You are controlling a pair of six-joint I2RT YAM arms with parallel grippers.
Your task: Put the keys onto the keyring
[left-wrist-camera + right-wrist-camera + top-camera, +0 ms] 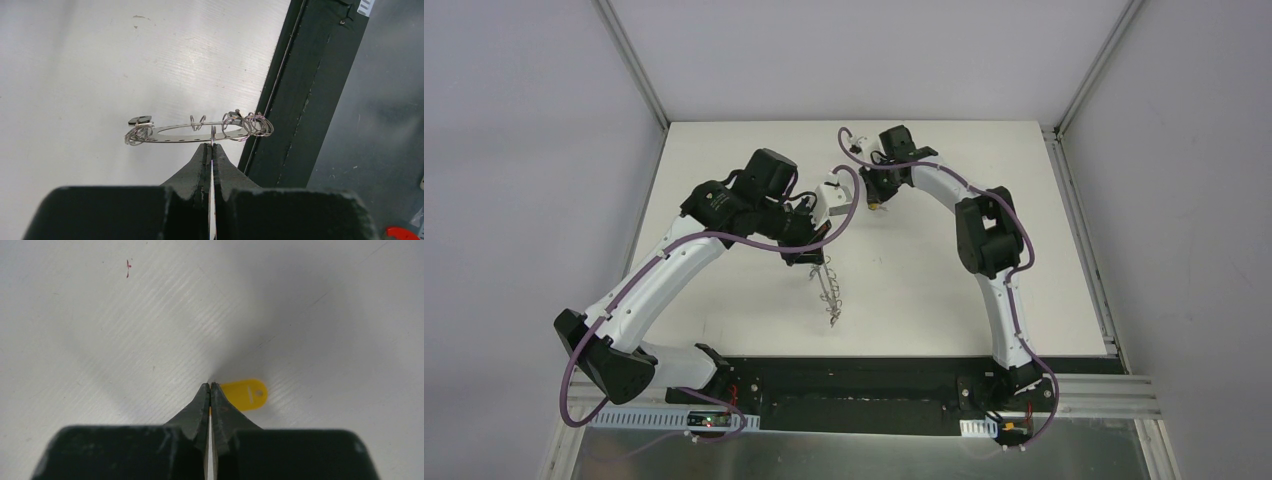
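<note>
Two arms at work over the white table (924, 300): the left gripper (210, 146), jaws clamped on a wire loop (213, 134), holds the keyring (180, 133) clear of the surface, one black key (140, 120) hanging at its rim. Beyond the keyring and slightly to its right, the right gripper (210, 385) stands tip-down, jaws closed to a slit beside the yellow key (247, 394), whose head lies sideways, poking out right of the tips; whether it is pinched cannot be told. That arm looks the nearer one to carry it to the keyring
</note>
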